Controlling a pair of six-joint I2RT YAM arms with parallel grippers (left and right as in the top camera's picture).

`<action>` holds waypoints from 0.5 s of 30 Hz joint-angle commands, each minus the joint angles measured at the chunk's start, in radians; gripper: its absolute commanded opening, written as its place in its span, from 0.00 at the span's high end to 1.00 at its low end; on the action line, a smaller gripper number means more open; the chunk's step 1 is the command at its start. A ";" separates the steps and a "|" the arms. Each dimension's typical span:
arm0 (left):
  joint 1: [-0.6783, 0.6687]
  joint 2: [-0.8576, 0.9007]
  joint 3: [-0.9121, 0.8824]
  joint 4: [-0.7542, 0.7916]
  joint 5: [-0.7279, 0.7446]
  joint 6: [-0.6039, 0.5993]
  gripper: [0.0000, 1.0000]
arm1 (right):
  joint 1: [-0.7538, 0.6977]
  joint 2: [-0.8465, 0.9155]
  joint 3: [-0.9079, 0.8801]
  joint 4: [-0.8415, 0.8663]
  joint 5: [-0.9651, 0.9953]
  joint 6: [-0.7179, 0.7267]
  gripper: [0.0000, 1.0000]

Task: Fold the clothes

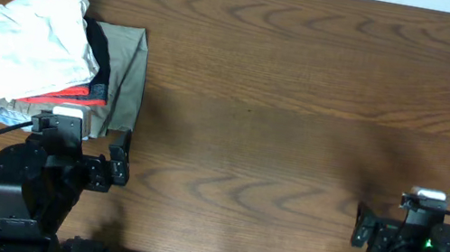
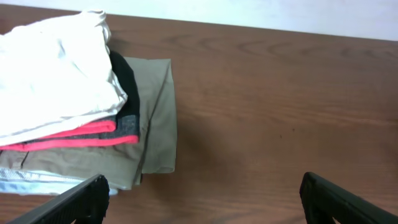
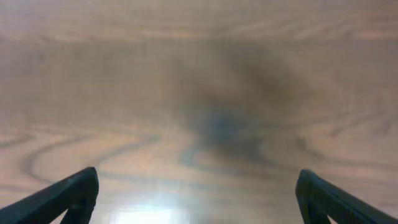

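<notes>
You have the white trousers (image 1: 38, 40) at the far left of the surface (image 1: 305, 84), lying on top of a small stack of clothing. They are plain white with no print, in thin, soft cloth full of creases. They sit in a loose, rumpled bundle rather than a flat fold, and you cannot tell one leg from the other in that heap. Under them is a red-and-black garment (image 1: 92, 90) showing a red edge along its near side. Below that is a khaki-olive garment (image 1: 130, 64), laid flat and sticking out to the right of the bundle. A pale bluish cloth (image 2: 25, 180) peeks out at the very bottom. Your left tool (image 2: 202, 196) is just in front of the stack with its fingers spread wide, nothing between them and touching no cloth. Your right tool (image 3: 199, 196) is well apart from the clothes, at the near right of the surface. It is likewise spread wide and empty, over bare wood that looks blurred in its own wrist view.
</notes>
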 commanded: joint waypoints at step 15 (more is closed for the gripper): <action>0.003 -0.002 -0.002 -0.011 0.009 0.010 0.02 | -0.012 -0.304 -0.142 0.165 0.004 -0.037 0.01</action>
